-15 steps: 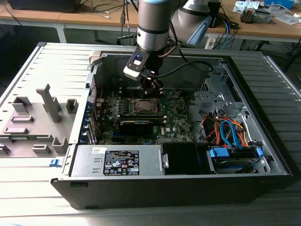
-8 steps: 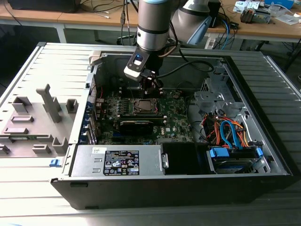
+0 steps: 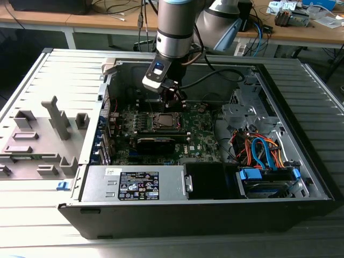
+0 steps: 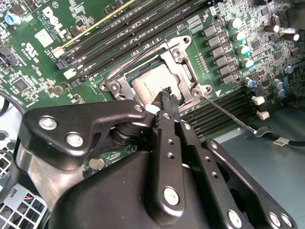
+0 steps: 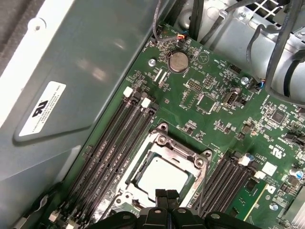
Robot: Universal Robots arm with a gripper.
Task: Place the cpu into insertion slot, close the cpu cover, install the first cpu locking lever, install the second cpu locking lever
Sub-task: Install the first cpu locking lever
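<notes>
CPU [image 4: 148, 82] sits flat in the insertion slot [image 3: 165, 120], its silvery top showing through the window of the CPU cover [image 5: 183, 149], which lies down over it.

Nearest the camera in the second wrist view, the gripper [image 4: 167, 97] has its two black fingers pressed together with nothing seen between them. The tips hang at the edge of the cover's window; whether they touch metal cannot be told. Just past them a thin locking lever [image 4: 228, 114] sticks out from one corner of the slot, crossing a bank of long black memory slots [image 5: 112, 152]. Farther along the board a coin cell battery [image 5: 178, 61] sits near the grey case wall.

In the exterior view, a grey power supply [image 3: 134, 185] lies along the near wall of the open computer case [image 3: 215, 215], with blue and orange cables [image 3: 263, 153] bundled toward the exterior view's right. Behind them lies the green motherboard [image 3: 201, 134], where the slot sits directly under the gripper. The arm [image 3: 174, 27] rises above it, and wooden desks [image 3: 301, 32] stand farthest back.
</notes>
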